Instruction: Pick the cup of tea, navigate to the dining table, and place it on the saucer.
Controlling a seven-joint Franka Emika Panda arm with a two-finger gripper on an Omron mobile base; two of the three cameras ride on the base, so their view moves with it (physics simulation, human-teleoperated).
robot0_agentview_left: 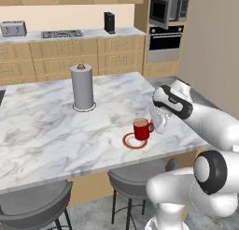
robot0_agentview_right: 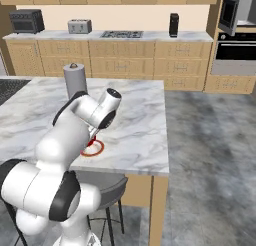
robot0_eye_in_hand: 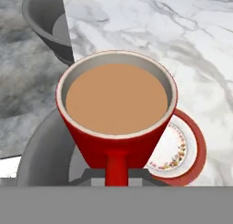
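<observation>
— While we look across the table (robot0_agentview_left: 51,131), what do we have on its marble top?

— We see the paper-towel roll (robot0_agentview_left: 82,87) standing upright well back from the near edge, and two grey stools (robot0_agentview_left: 135,176) tucked under that edge. Close to the near right corner lies the saucer (robot0_agentview_left: 130,143), red-rimmed with a pale centre.

— And where is the cup of tea (robot0_agentview_left: 141,128) relative to our end effector (robot0_agentview_left: 158,125)?

— Right at it. In the left base view the cup sits directly left of the end effector, its handle turned toward the fingers. In the hand view the cup (robot0_eye_in_hand: 116,114) sits just ahead of us, its handle running straight down toward the fingers, the saucer (robot0_eye_in_hand: 182,150) peeking out beneath and to one side.

— Is the cup resting on the saucer?

— It is held in the air short of the saucer, not touching it.

— And the grip?

— Our end effector is closed narrowly on the cup's handle.
</observation>
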